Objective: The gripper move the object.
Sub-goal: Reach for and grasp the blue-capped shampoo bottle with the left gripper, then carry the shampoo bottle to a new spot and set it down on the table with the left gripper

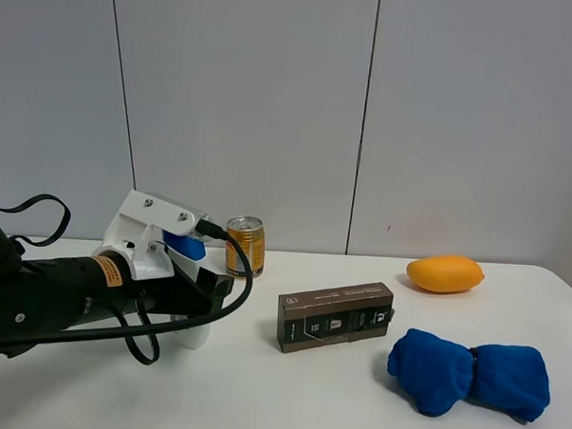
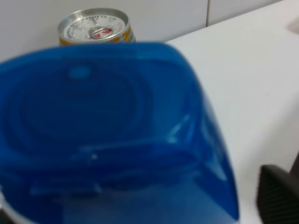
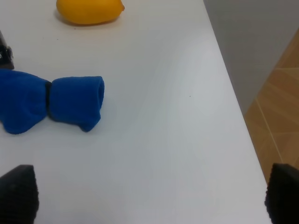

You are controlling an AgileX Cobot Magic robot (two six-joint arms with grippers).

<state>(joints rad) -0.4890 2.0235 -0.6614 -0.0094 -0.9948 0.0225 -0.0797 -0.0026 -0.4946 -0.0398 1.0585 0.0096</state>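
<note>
The white shampoo bottle stands upright on the table at the left. My left arm hides most of it in the exterior view: only its blue cap (image 1: 185, 245) and white base (image 1: 194, 336) show. The cap (image 2: 112, 135) fills the left wrist view from just above. My left gripper (image 1: 203, 292) straddles the bottle's body. One black fingertip (image 2: 279, 196) shows beside the cap with a gap between them; the other is hidden. My right gripper (image 3: 152, 196) is open and empty above the table's right edge; it is out of the exterior view.
A gold drink can (image 1: 246, 245) stands just behind the bottle. A dark box (image 1: 336, 315) lies mid-table, an orange fruit (image 1: 445, 274) at the back right, and a blue cloth bundle (image 1: 469, 374) at the front right. Wooden floor (image 3: 280, 116) shows past the table's edge.
</note>
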